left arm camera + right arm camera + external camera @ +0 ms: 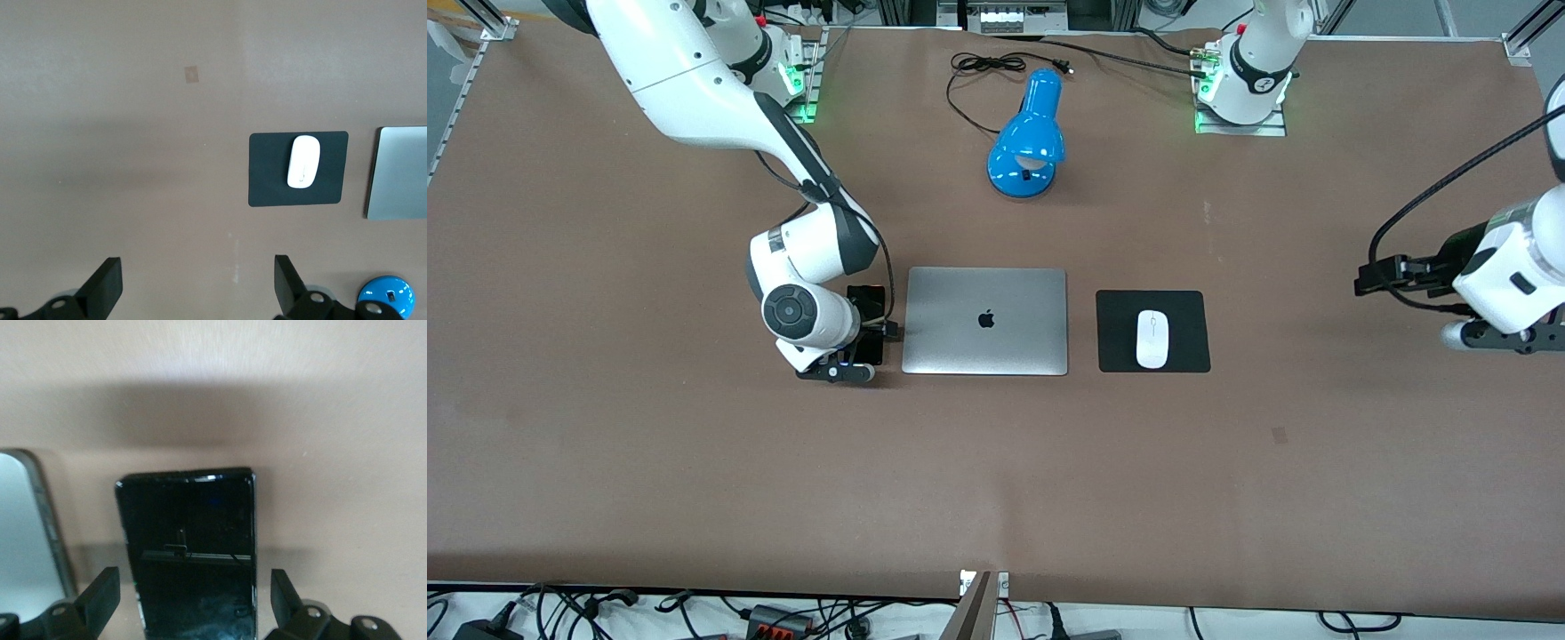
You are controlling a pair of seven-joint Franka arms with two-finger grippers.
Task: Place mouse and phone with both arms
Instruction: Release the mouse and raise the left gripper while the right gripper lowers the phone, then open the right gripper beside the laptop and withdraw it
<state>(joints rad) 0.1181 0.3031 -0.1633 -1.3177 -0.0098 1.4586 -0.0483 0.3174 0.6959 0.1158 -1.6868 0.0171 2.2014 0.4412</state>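
Note:
The black phone (187,540) lies flat on the table beside the closed laptop (985,321), toward the right arm's end; much of it (867,295) shows beside the gripper in the front view. My right gripper (193,603) is low over it and open, one finger on each long side with a small gap to the phone's edges. It shows in the front view too (871,324). The white mouse (1152,339) rests on the black mouse pad (1116,333). My left gripper (198,287) is open and empty, held high over the left arm's end of the table (1374,280).
A blue desk lamp (1027,138) with a black cable (978,67) lies between the two bases. The left wrist view shows the mouse (303,161), the pad (267,173), the laptop's edge (400,173) and the lamp (387,297).

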